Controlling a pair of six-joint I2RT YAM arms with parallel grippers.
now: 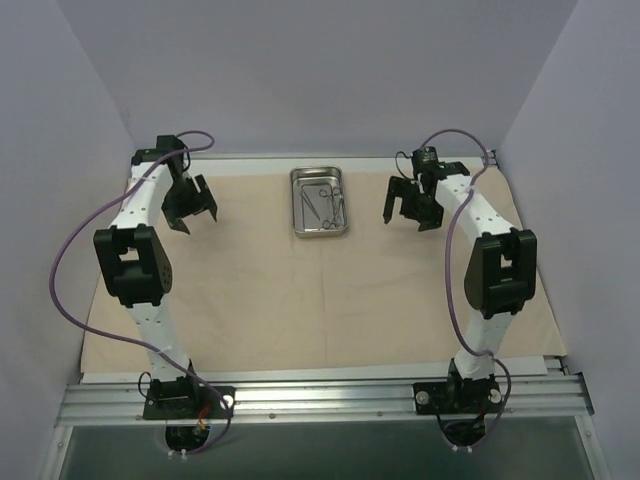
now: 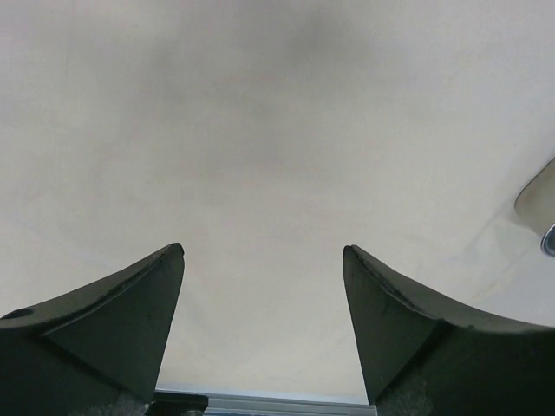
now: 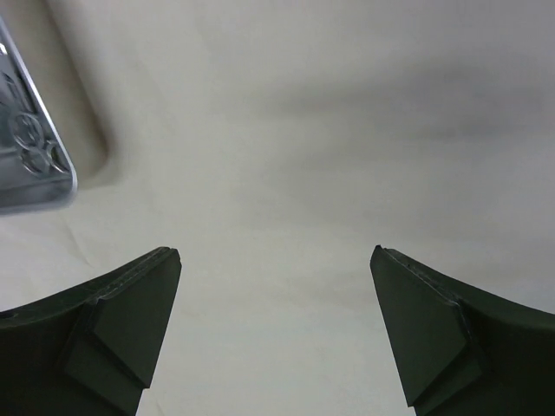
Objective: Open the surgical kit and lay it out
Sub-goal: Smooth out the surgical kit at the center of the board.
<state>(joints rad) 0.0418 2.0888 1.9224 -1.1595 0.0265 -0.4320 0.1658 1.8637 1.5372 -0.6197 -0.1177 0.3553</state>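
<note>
Instruments [image 1: 322,200] could be spilled from the tray [image 1: 294,205] between the open, empty left fingers [image 2: 130,329] and right fingers [image 3: 451,338] if the cloth wrap [image 1: 300,300] beneath them is dragged.

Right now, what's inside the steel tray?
Thin ring-handled instruments lie loose in the tray; there seem to be a few, but the exact count is unclear. The tray sits on the cloth, and the patch of cloth under it is covered.

The left arm [image 1: 140,205] and right arm [image 1: 478,212] have white links [image 1: 160,325], bulky black joints [image 1: 132,265], black bases [image 1: 185,400] and a purple cable [image 1: 58,262] each. The left claw [image 1: 198,220] and right claw [image 1: 403,222] are black, with wedge-shaped fingers [image 2: 113,321].
</note>
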